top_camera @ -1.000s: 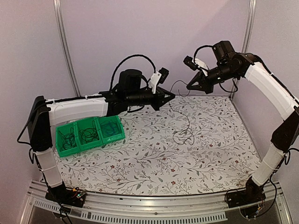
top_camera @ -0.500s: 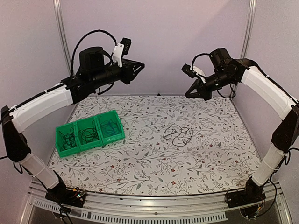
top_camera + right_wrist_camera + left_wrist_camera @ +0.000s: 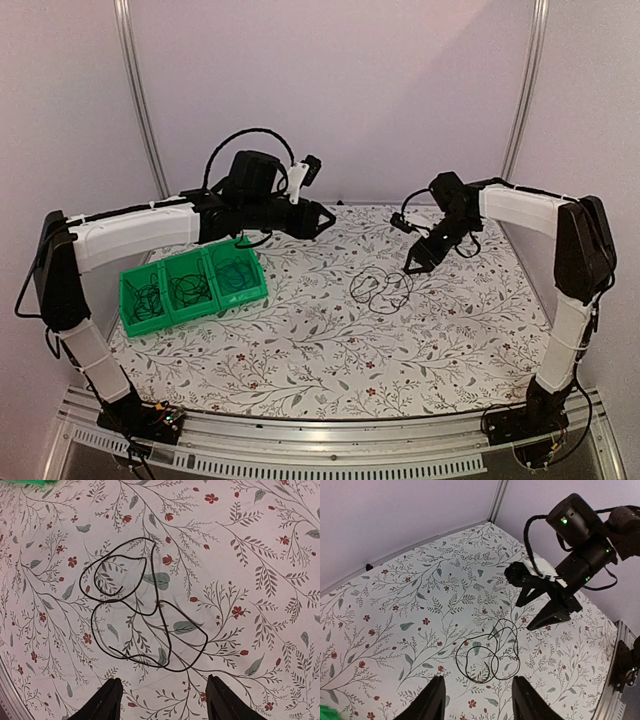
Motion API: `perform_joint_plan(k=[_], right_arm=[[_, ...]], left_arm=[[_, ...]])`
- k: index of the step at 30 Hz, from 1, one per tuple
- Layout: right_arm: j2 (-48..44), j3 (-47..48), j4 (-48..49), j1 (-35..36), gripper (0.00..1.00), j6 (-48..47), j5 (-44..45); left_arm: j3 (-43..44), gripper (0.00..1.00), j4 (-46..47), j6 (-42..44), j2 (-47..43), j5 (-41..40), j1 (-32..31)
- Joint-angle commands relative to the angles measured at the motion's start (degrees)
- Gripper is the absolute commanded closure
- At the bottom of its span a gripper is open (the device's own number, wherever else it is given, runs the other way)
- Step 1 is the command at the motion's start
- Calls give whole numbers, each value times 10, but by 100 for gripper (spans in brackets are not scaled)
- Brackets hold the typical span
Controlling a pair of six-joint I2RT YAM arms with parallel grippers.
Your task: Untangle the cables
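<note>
**Operator:** Where's the loose cable?

**Spotter:** You've got a thin black wire (image 3: pixel 382 288) lying flat on the flower-patterned bench (image 3: pixel 300 350), right of centre. It is curled into several overlapping loops, and nothing is touching it.

**Operator:** Right jaws?

**Spotter:** Your right jaws are spread apart and holding nothing. In your right wrist view both black fingertips (image 3: pixel 111 700) sit at the bottom edge, with the loops (image 3: pixel 140 615) on the bench beyond them. From above, your white right arm (image 3: pixel 520 210) reaches in from the right side. The jaws point down near the far-right edge of the loops, but clear of the wire.

**Operator:** And the left?

**Spotter:** Your left jaws are parted too, and empty. Your left wrist camera shows its two dark fingertips (image 3: pixel 432 702) at the bottom of the view, with the wire (image 3: pixel 487 655) out ahead on the bench. Your white left arm (image 3: pixel 140 225) stretches over the far-left part of the bench, and its jaws are well apart from the loops.

**Operator:** The rest of the cables?

**Spotter:** They're in the green three-compartment plastic bin (image 3: pixel 262 290) at your left, one small bundle to a section. The right section holds a bluish wire (image 3: pixel 236 275). The middle and left sections hold two black bundles (image 3: pixel 190 289).
</note>
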Motion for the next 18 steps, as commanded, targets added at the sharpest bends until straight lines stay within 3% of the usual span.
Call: perform_joint_plan(k=[1, 5, 8, 12, 15, 18], right_arm=[[69, 17, 21, -21, 37, 37, 7], [125, 29, 25, -22, 34, 37, -20], [154, 44, 27, -22, 38, 46, -37], [164, 68, 17, -22, 66, 45, -70], [142, 78, 4, -18, 98, 35, -92], [102, 85, -13, -4, 100, 23, -121]], left_arm=[[-2, 52, 1, -35, -3, 12, -17], [-22, 51, 5, -57, 4, 15, -20], [-22, 51, 0, -63, 15, 14, -20], [-26, 52, 0, -68, 18, 21, -22], [-35, 52, 6, -66, 17, 27, -22], [-54, 51, 35, -53, 8, 34, -24]])
